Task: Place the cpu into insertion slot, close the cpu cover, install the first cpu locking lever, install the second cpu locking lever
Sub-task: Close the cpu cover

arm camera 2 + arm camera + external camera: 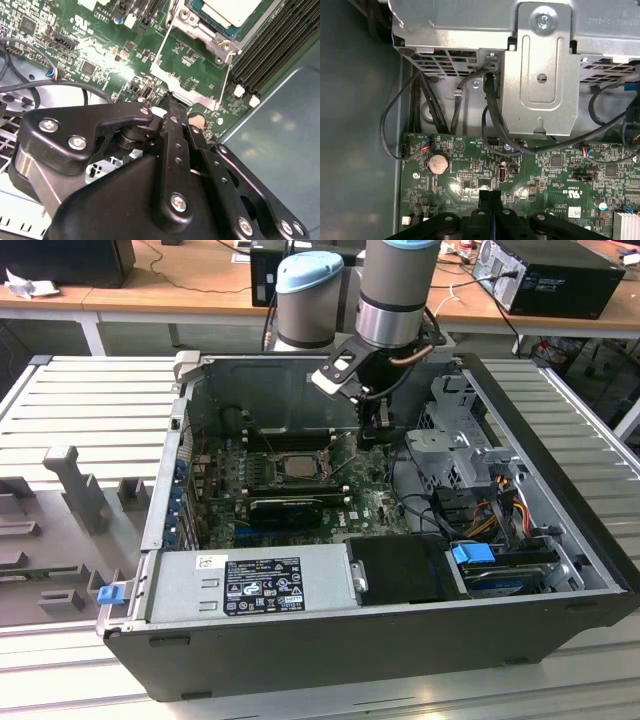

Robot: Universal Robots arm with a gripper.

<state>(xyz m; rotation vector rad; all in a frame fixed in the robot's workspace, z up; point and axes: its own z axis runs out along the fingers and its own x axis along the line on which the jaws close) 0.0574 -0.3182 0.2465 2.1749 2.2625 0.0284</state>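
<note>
In the exterior view our gripper (374, 428) hangs inside the case near the slot (322, 462), where the cpu (297, 466) sits. In the second wrist view the jaws are pinched together on nothing, low beside a wire lever (161, 50) by the cover (209, 44). We'd push it steadily and keep contact. In the first wrist view the tips sit just over the board (560, 175).

The arm (398, 320) is a thick round tube in dark grey and brushed silver, and its joints are closed by pale blue caps (310, 272). A white-and-black camera block (338, 370) sits at the wrist. In the second wrist view the jaws are matt black linkage bars, pinned with round silver screws (179, 202).
</note>
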